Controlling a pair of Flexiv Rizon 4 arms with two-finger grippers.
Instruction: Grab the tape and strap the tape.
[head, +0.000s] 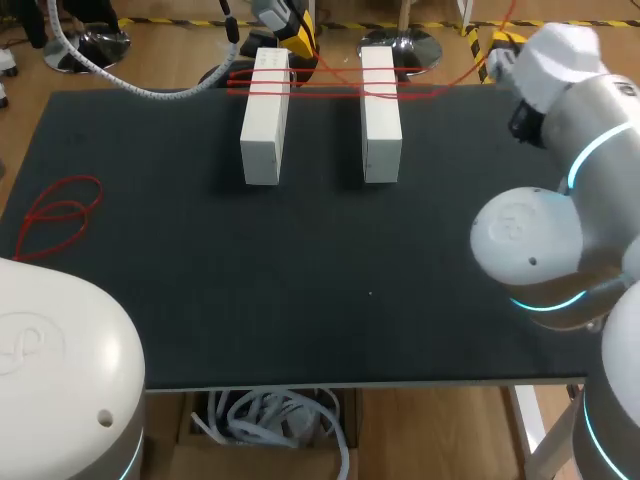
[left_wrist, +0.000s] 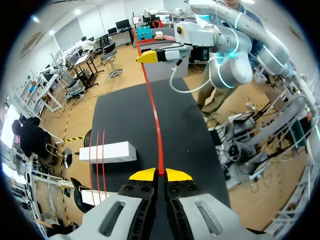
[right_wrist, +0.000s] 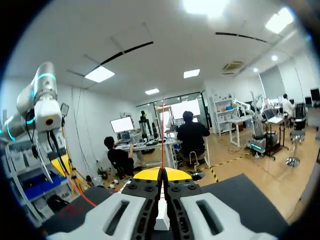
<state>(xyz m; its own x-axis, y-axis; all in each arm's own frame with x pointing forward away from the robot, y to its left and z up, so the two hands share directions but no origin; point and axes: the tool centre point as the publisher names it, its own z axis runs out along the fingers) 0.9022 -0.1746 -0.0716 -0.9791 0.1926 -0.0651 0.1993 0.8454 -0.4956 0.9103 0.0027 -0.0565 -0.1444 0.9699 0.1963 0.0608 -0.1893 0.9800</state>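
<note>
Surface (head view): black table (head: 300, 300) with two white blocks lying side by side and apart, left block (head: 265, 130) and right block (head: 381, 115), long sides parallel.
Tape (head view): red tape (head: 330, 88) crosses the far ends of both blocks in several strands and runs off toward the far right corner. A loose red loop (head: 60, 210) lies well apart on the table's left part.
Left hand (left wrist view): left hand (left_wrist: 160, 174) has its yellow tips pressed together on the tape. The tape runs straight ahead, slack and sagging, to the right hand (left_wrist: 145, 56).
Blocks (left wrist view): one block lies beside the left hand with red strands over it.
Right hand (right wrist view): tips are closed with a thin red line rising from between them, so it is probably clamped on the tape, though the contact is small here. A white block shows under the fingers.
Step in hand: judged to be laying a further turn over the blocks.
Doing it well: hold both grips firm and draw the span tight. Lower it level, just beside the strands already laid and parallel to them.
Risk: a sideways pull could drag or tip a block, and slack would let the turns slide.
</note>
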